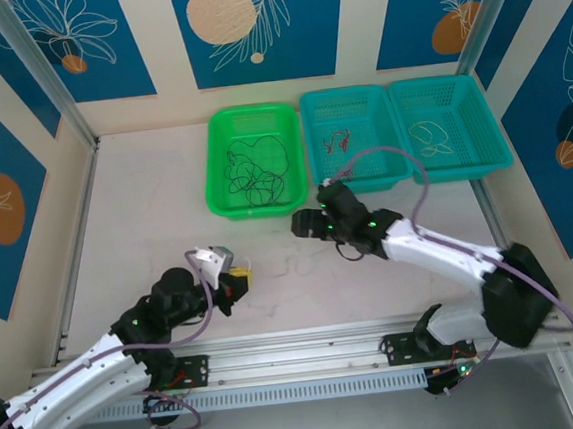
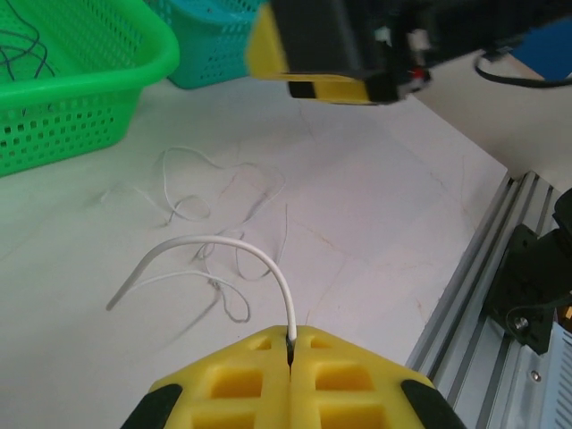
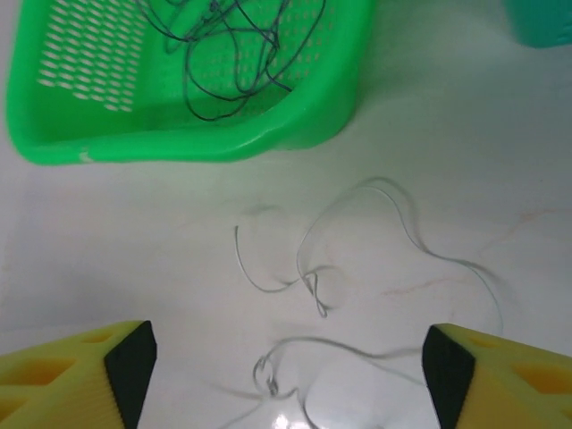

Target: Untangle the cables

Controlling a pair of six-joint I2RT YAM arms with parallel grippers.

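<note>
**Left claw clamped on a white cable, right claw open over loose loops**

The table [image 1: 146, 217] is pale and carries three baskets in a row at its far side. The green basket [image 1: 214, 171] stands at the left. The middle basket [image 1: 368, 117] and the right basket [image 1: 491, 146] are both teal and stand side by side, touching each other.

The left arm [image 1: 89, 367] and the right arm [image 1: 440, 246] reach from the near edge toward the middle of the table.

The left gripper [image 1: 234, 279] is raised over the table, near and left of the centre. In the left wrist view its yellow fingers [image 2: 349, 375] are pressed together and clamped on the white cable [image 2: 223, 243]. This cable comes out between the tips and bends in an arch to the left.

The right gripper [image 1: 307, 223] is close to the near right corner of the green basket. In the right wrist view its fingers [image 3: 125, 366] stand wide apart and hold nothing.

Thin white loops [image 3: 357, 241] lie flat on the table between the two grippers. I cannot tell if they are one wire with the clamped cable.

The black cable [image 1: 253, 172] lies in a loose tangle inside the green basket. The red cable [image 1: 338, 140] lies in the middle basket. A pale cable [image 1: 431, 140] lies in the right basket.
</note>
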